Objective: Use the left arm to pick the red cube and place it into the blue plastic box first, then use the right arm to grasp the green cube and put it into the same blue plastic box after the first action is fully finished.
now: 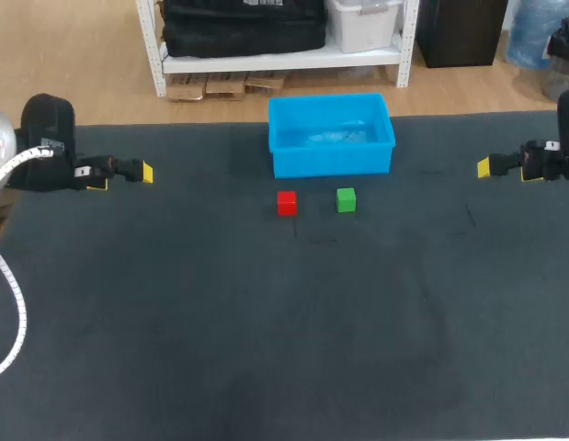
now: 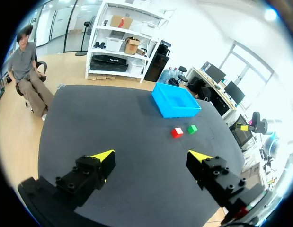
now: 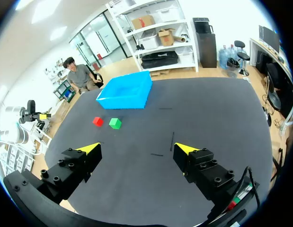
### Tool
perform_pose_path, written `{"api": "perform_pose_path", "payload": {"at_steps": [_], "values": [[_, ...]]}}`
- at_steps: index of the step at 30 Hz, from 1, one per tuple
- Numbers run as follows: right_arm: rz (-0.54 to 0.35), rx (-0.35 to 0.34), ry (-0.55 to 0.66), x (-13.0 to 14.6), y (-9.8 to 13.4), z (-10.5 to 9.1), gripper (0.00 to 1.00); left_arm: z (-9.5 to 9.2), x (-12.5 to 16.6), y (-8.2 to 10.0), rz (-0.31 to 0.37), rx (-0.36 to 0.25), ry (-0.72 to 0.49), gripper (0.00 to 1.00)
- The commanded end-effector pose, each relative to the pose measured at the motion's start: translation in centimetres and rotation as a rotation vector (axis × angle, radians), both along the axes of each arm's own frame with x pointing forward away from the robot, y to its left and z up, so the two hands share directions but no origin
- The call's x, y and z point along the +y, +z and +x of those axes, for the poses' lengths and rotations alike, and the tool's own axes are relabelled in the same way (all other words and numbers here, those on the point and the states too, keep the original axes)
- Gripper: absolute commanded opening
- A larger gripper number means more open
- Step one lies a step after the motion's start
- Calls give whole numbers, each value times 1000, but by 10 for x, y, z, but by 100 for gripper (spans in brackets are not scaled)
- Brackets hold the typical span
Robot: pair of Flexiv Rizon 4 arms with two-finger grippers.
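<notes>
left tool (image 2: 152, 155), right tool (image 3: 137, 147) spread, empty; red cube (image 1: 286, 203) beside green cube (image 1: 346, 199), blue box (image 1: 332, 162) just behind

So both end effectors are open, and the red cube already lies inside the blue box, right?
No. The head view shows the red cube on the table, in front of the blue box. The left end effector and right end effector are open.
</notes>
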State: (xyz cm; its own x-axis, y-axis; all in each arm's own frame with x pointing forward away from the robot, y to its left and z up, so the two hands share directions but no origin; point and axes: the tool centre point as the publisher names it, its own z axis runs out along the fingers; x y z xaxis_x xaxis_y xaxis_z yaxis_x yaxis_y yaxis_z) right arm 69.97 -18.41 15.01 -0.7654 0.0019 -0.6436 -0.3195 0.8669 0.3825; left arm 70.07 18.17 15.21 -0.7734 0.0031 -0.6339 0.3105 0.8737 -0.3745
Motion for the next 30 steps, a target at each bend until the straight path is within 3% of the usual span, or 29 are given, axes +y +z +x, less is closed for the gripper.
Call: {"api": "perform_pose_path", "payload": {"at_steps": [1,23,30], "values": [[0,0,1,0,0,0,100,0,2,-1,-8,-6,-5,100],[0,0,1,0,0,0,100,0,2,-1,-8,-6,-5,100],[0,0,1,0,0,0,100,-1,-2,0,21,10,10,100]]}}
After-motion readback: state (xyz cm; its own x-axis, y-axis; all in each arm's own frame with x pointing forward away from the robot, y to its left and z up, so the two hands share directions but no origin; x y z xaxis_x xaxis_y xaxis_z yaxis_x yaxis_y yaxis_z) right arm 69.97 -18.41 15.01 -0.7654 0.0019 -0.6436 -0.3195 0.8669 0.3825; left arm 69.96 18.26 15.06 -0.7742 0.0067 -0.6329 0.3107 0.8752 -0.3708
